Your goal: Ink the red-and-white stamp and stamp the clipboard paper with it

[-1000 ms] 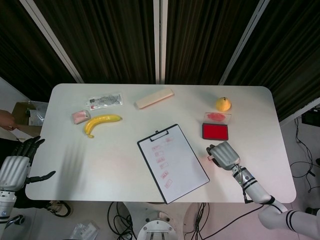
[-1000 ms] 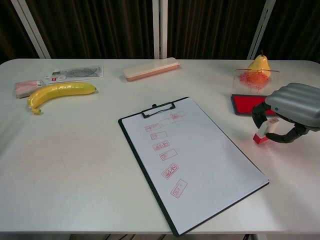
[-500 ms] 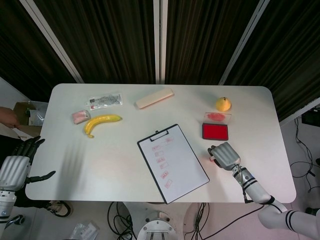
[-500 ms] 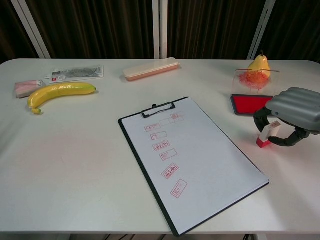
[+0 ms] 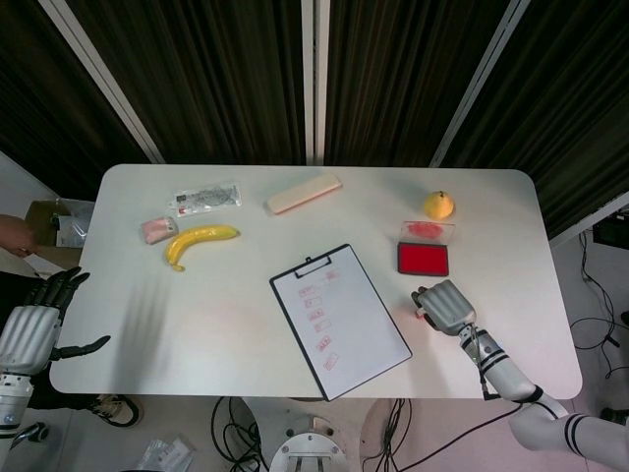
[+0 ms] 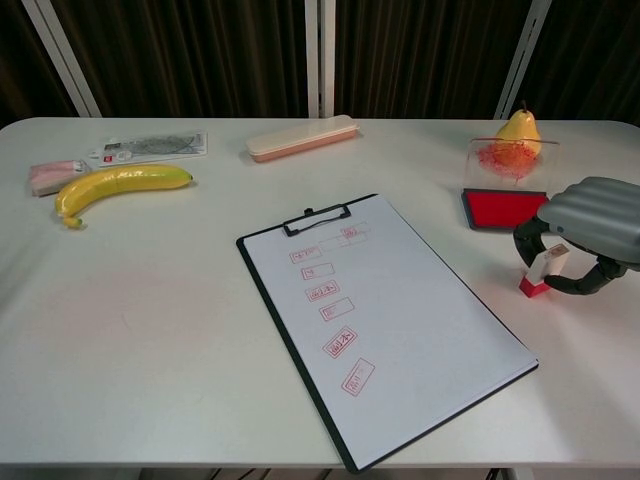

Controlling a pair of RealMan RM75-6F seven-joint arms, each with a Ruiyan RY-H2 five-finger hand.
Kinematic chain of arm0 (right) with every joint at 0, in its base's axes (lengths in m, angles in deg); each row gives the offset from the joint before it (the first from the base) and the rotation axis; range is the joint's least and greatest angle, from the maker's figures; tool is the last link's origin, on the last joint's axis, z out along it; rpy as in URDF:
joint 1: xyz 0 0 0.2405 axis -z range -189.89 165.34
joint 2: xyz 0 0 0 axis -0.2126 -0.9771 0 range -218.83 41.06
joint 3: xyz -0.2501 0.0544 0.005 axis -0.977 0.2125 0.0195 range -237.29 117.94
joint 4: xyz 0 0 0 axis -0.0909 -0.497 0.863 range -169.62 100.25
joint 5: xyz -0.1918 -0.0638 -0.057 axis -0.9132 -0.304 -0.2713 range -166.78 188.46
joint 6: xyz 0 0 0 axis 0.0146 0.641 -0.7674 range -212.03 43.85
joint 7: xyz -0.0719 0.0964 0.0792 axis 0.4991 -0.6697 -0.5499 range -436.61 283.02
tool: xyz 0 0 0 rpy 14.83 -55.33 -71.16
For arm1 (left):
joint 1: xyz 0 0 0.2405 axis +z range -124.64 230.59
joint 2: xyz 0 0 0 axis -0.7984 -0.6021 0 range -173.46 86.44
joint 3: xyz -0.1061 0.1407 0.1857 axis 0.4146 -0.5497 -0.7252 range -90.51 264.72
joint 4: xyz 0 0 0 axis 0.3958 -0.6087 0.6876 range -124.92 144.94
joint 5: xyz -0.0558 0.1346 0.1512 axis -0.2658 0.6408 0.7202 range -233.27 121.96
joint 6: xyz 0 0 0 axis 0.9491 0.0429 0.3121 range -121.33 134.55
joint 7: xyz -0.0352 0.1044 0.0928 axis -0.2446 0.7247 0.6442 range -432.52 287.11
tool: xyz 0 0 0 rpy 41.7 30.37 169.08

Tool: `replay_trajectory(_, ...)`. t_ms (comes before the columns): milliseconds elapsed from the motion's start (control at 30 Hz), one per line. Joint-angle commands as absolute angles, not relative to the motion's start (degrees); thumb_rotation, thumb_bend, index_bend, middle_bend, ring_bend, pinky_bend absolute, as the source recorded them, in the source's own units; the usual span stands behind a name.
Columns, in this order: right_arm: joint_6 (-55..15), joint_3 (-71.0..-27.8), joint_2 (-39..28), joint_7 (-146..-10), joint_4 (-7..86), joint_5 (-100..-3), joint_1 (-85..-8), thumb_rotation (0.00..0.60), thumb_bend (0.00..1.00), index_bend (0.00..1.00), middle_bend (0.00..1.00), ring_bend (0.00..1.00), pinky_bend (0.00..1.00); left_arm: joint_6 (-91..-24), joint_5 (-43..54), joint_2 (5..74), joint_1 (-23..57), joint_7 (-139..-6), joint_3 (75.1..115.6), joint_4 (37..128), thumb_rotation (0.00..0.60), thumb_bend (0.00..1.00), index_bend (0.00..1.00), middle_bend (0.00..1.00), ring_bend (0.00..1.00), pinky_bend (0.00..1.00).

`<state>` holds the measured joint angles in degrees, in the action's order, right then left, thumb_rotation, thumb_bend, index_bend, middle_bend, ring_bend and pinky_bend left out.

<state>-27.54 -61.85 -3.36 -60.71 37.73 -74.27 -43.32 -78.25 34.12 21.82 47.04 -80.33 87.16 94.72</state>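
The right hand (image 6: 590, 225) was grasping the red-and-white stamp (image 6: 541, 271), its red base touching the desk (image 6: 150, 300) near the ink pad (image 6: 500, 208). The left hand (image 5: 29, 329) hung released, fingers apart.

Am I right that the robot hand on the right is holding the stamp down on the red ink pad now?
No. The right robot hand holds the stamp, but its red base rests on the bare table beside the ink pad, as the chest view shows.

A robotics lab or test room: a plain white table (image 5: 246, 324) stands before dark pleated curtains (image 5: 226, 69) on metal framing, with loose cables (image 5: 231, 423) on the floor under the table's near edge.
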Motion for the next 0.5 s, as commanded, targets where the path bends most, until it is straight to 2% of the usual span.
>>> replay_trajectory(33,-27.79,-61.83,-3.48,-60.53,37.92,-74.15,-43.33,0.6,0.34,0.46,0.46,0.78,0.9,-78.28,34.14,21.79,47.03,-80.25,87.16,94.77,0.381,0.07,0.11,0.08,0.09,0.18)
replay_trajectory(267,-28.0,-61.71,-3.97,-60.41,38.61,-74.11,-43.33,0.6,0.33,0.42,0.42,0.78,0.9,-78.27,34.07,21.78,47.04,-80.2,87.15,94.84,0.382,0.06,0.11,0.08,0.09,0.18)
replay_trajectory(500,-26.4,-61.91,-6.51,-60.62,41.18,-74.72,-42.5,0.6,0.3,0.31,0.37,0.78,0.9,-78.49,34.17,21.65,47.06,-80.29,87.19,94.84,0.38,0.06,0.11,0.08,0.09,0.18)
